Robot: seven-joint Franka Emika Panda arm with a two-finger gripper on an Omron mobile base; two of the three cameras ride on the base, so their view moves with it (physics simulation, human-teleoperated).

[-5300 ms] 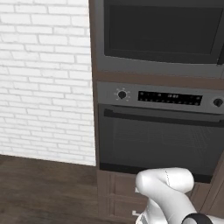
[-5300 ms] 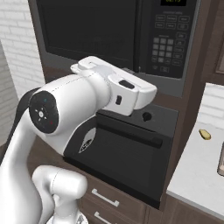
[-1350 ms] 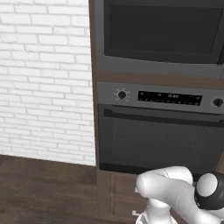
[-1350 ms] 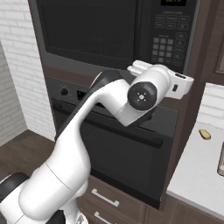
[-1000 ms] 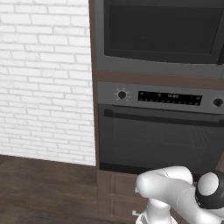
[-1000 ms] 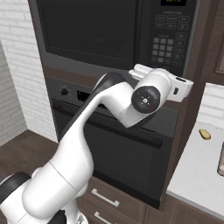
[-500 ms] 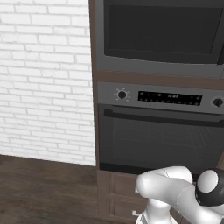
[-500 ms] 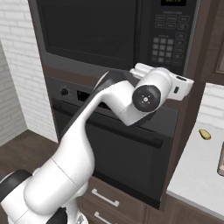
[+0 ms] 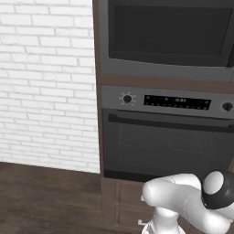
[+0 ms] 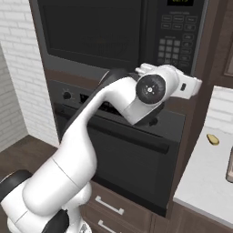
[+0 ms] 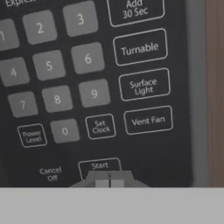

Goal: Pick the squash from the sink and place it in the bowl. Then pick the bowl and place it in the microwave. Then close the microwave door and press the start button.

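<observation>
White brick wall [image 9: 45, 82], dark wood floor [image 9: 41, 196], built-in oven [image 9: 164, 137].

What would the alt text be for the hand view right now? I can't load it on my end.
Close-up of the microwave keypad, with the shut gripper at the bottom edge, right at the Start button. Number keys fill the left; Add 30 Sec, Turnable, Surface Light and Vent Fan run down the right. Cancel Off sits left of Start.

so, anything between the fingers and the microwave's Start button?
Nothing. In the hand view the closed light grey fingers sit right at the lower edge of the outlined Start button on the dark grey keypad panel.
</observation>
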